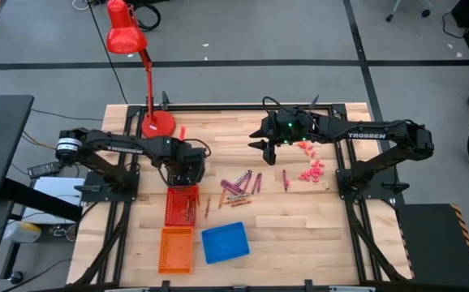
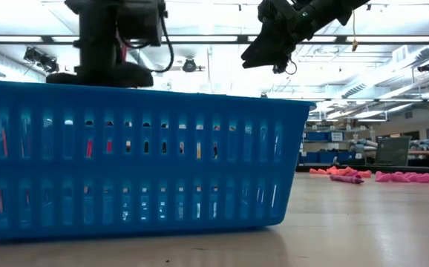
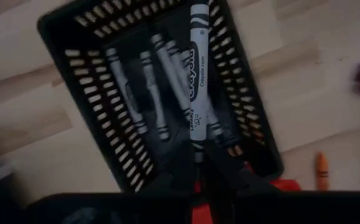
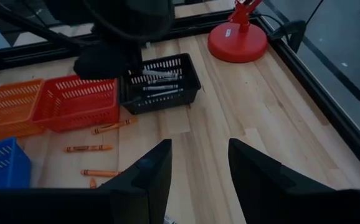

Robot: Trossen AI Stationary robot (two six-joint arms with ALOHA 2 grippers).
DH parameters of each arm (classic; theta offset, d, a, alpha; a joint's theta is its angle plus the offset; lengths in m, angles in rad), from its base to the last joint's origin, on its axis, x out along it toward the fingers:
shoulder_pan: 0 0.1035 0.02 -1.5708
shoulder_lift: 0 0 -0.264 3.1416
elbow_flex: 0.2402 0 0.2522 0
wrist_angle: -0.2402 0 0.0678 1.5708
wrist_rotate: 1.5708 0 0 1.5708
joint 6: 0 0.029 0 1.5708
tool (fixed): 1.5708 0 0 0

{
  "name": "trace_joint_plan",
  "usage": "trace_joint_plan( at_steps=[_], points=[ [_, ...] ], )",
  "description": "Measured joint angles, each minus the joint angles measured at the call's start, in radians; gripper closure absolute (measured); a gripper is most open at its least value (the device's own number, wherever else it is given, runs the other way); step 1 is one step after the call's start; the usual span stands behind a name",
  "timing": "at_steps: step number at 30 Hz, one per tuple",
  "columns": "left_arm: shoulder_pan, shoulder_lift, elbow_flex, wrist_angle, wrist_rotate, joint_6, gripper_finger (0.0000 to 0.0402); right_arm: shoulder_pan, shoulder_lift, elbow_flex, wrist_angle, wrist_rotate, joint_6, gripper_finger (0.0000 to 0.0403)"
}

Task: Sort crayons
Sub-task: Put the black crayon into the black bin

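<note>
A red desk lamp (image 1: 141,73) stands at the far edge of the wooden table (image 1: 316,219), its round base (image 4: 237,42) near the black basket (image 4: 189,78). Well away from the lamp, by the table's front edge, lie an orange basket (image 1: 176,249) and a blue basket (image 1: 225,242) side by side, and a red basket (image 1: 181,205) sits between them and the black one.

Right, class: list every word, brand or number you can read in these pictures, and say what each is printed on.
"TROSSEN": left arm.
"TROSSEN": right arm.
"Crayola", with smaller "Crayola.com": grey crayon gripped by the left gripper over the black basket.
Other crayon wrappers: too blurred to read.
</note>
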Motion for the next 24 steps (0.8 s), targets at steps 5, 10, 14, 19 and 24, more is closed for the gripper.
trace_joint_plan(
  at_steps=[5, 10, 14, 19, 24],
  points=[
    [0.015, 0.0, -0.069, 0.056, 0.004, 0.0, 0.0376, 0.0, 0.0, 0.0, 0.0, 0.0, -0.003, 0.0241],
    [0.033, 0.0, -0.121, 0.115, 0.028, 0.0, 0.0376, 0.0, 0.001, 0.0, 0.0, -0.001, -0.003, 0.0241],
    [0.04, 0.0, -0.144, 0.139, 0.048, -0.009, 0.0376, 0.002, 0.001, 0.0, 0.001, -0.001, -0.003, 0.0241],
    [0.04, 0.0, -0.147, 0.148, 0.052, -0.02, 0.0358, 0.002, 0.001, 0.0, 0.008, -0.001, 0.0, 0.0241],
    [0.04, 0.0, -0.147, 0.157, 0.052, -0.037, 0.0315, 0.002, 0.001, 0.0, 0.007, -0.001, -0.001, 0.0241]
  ],
)
